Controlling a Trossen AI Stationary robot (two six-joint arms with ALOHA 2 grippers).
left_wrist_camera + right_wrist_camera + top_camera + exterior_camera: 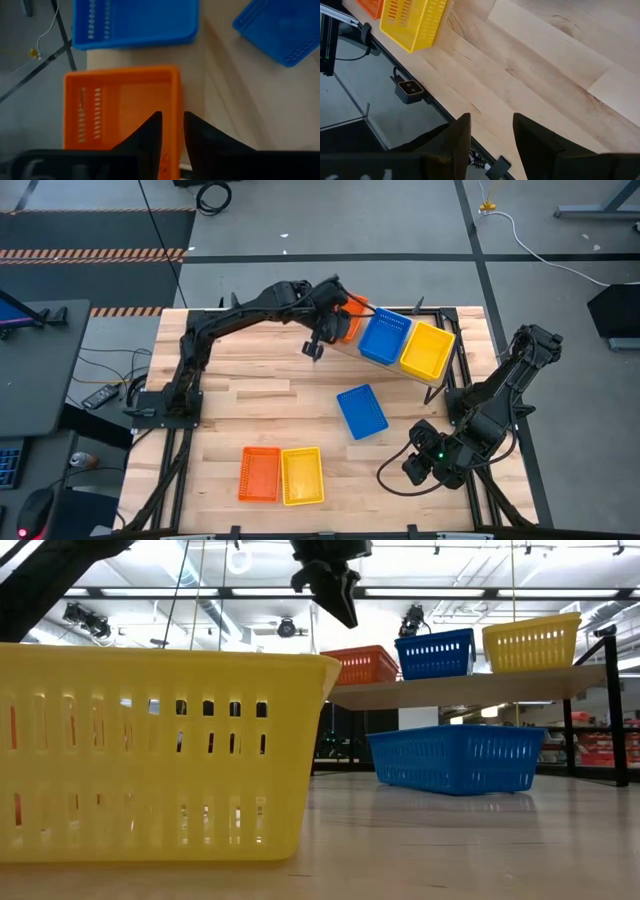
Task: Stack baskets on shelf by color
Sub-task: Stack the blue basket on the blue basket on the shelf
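On the shelf (470, 688) at the table's far right stand three baskets in a row: orange (352, 320), blue (385, 337) and yellow (427, 348), each resting on its bottom. My left gripper (172, 116) hangs open above the orange basket (120, 105), its fingertips over that basket's near wall. In the low view the left gripper (335, 590) is clear above the basket (362, 665). A second blue basket (362, 411) lies on the table at mid right. An orange basket (260, 474) and a yellow basket (302, 476) sit side by side near the front edge. My right gripper (420, 465) waits open at the near right.
The shelf's thin black legs (618, 710) stand at its ends. The near yellow basket (150, 750) fills the left of the low view. Bare tabletop (260, 395) lies between the shelf and the front baskets. A small black device (409, 89) sits by the table's edge.
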